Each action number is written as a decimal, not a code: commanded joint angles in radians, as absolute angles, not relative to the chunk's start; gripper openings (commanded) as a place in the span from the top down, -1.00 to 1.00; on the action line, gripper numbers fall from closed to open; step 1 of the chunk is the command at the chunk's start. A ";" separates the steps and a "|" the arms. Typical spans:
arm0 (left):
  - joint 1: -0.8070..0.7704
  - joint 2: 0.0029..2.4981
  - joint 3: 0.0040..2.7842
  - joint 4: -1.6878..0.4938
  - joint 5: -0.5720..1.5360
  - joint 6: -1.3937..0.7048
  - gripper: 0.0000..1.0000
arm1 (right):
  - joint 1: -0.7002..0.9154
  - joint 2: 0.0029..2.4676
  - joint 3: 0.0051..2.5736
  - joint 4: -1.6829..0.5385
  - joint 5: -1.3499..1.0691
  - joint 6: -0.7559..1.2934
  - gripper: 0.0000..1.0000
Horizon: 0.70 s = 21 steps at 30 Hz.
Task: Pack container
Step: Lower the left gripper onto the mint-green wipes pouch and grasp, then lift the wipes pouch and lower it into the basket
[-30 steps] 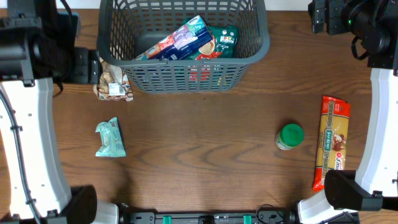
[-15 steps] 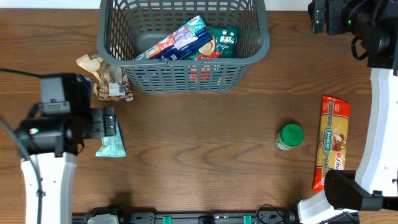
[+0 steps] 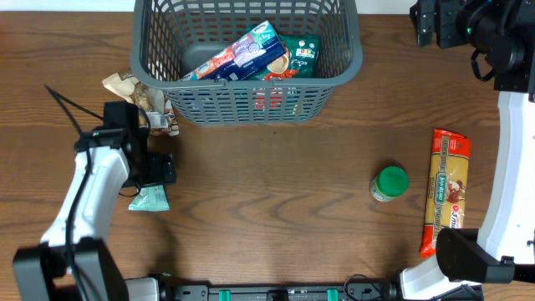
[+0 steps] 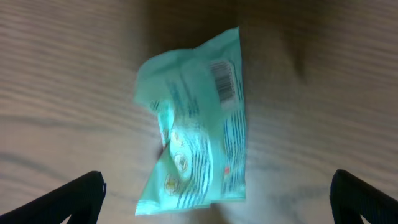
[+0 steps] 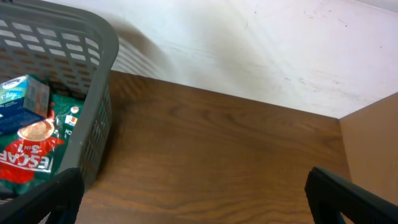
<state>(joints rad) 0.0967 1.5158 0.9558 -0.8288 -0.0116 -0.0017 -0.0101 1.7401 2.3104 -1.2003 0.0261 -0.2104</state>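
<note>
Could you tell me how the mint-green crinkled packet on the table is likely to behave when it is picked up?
The mint-green crinkled plastic packet looks creased and puffy, so it is probably floppy and light. Lying flat, it should not roll, though its smooth film might slip.

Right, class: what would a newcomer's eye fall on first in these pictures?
The grey container at the far side, already holding colourful packets. Then the left hand, open above a mint-green packet at the left. A green-lidded jar and a long pasta packet sit at the right.
</note>
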 commanded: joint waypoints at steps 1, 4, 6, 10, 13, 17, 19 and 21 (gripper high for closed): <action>0.102 1.557 0.950 -0.790 -0.008 -0.017 -0.97 | -0.027 1.739 2.308 -1.203 0.019 -0.196 -0.98; 0.102 1.564 0.934 -0.733 -0.007 -0.022 -0.97 | -0.027 1.739 2.308 -1.208 0.026 -0.196 -0.98; 0.102 1.564 0.919 -0.701 -0.007 -0.029 -0.97 | -0.027 1.739 2.308 -1.211 0.026 -0.196 -0.99; 0.102 1.564 0.872 -0.647 -0.007 -0.033 -0.97 | -0.027 1.739 2.308 -1.212 0.026 -0.196 -0.99; 0.102 1.564 0.833 -0.610 -0.007 -0.044 -0.97 | -0.027 1.739 2.308 -1.212 0.026 -0.196 -0.99; 0.102 1.564 0.789 -0.562 -0.007 -0.059 -0.97 | -0.027 1.739 2.308 -1.213 0.026 -0.196 -0.98; 0.102 1.564 0.775 -0.545 -0.008 -0.063 -0.97 | -0.027 1.739 2.308 -1.213 0.026 -0.196 -0.98; 0.102 1.564 0.767 -0.532 -0.008 -0.070 -1.00 | -0.027 1.739 2.308 -1.214 0.026 -0.195 -0.99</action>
